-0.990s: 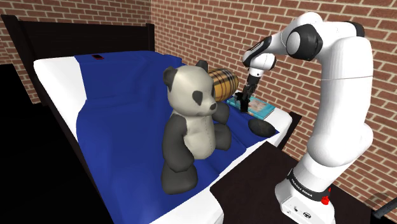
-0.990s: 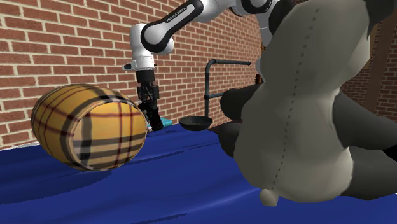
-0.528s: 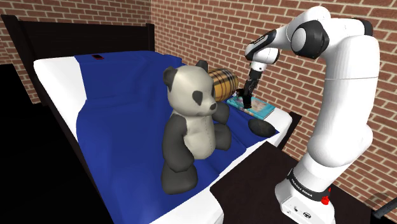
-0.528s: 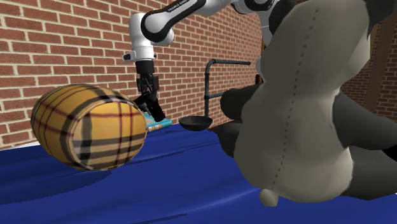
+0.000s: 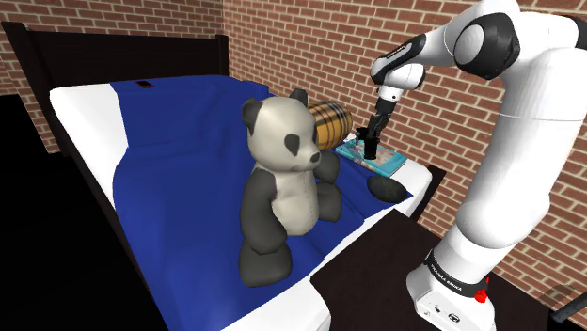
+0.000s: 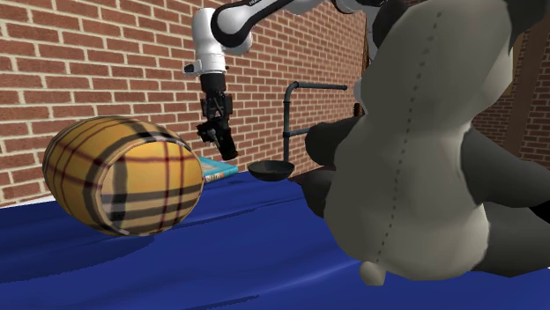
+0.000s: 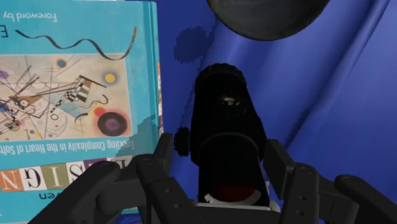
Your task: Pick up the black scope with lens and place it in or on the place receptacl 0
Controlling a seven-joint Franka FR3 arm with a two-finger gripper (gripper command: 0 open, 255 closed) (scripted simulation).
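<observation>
The gripper is closed most of the way, its two black fingers pressed against either side of the black scope, which stands between them with its lens end pointing back toward the hand. In the second exterior view the scope hangs tilted in the gripper, held in the air and clear of everything under it. Just below it and to one side lies a teal book with an abstract drawing on its cover, flat on the blue blanket; the scope casts a small shadow on the blanket beside the book's edge. A little past the scope sits a black bowl, which in the shoulder view rests near the corner of the bed, apart from the book. Beyond the book is a roll-shaped yellow plaid pillow, and next to that a large panda toy sits upright on the blanket. Farther along, the bed runs to a dark headboard, with a brick wall behind.
</observation>
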